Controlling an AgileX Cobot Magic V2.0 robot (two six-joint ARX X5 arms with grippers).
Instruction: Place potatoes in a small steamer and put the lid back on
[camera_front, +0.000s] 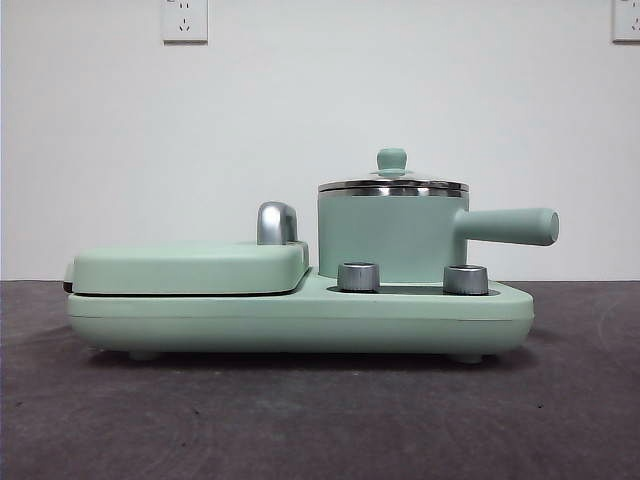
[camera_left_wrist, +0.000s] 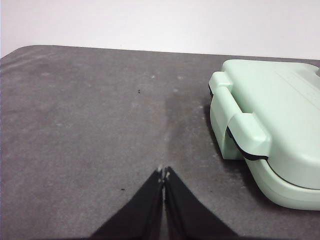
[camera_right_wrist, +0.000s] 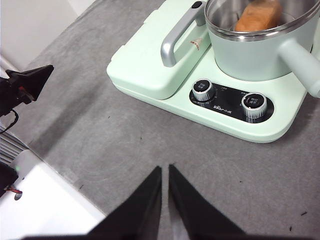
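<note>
- Since the lid (camera_front: 392, 180) sits level on the steel rim of the small steamer (camera_front: 390, 240), knob up, and the potato (camera_right_wrist: 257, 16) shows inside the pot in my right wrist view, I judge both steps of the task done.
- The potato shows just behind the pot's near rim. That view crops the top of the pot, so I read the lid's seating from the front view alone.
- The steamer stands on its mint-green cooker base, side handle pointing away from the flat griddle cover (camera_left_wrist: 270, 110) next to it.
- My left gripper (camera_left_wrist: 163, 172) hangs above bare worktop (camera_front: 300, 420), beside the griddle end of the cooker and apart from it. Its jaws are pressed tip to tip, holding nothing and touching nothing.
- My right gripper (camera_right_wrist: 165, 169) hangs over the worktop in front of the two dials (camera_right_wrist: 204, 89), well clear of the pot. Its jaws are drawn together with only a sliver of gap, and they are empty.
- Neither arm shows in the front view, so both are out of the working area.
- The next move calls for little, I think: keep both arms away from the side handle and the lid knob so nothing gets nudged. If a check is wanted, it is that the lid's rim rests evenly all the way round.
</note>
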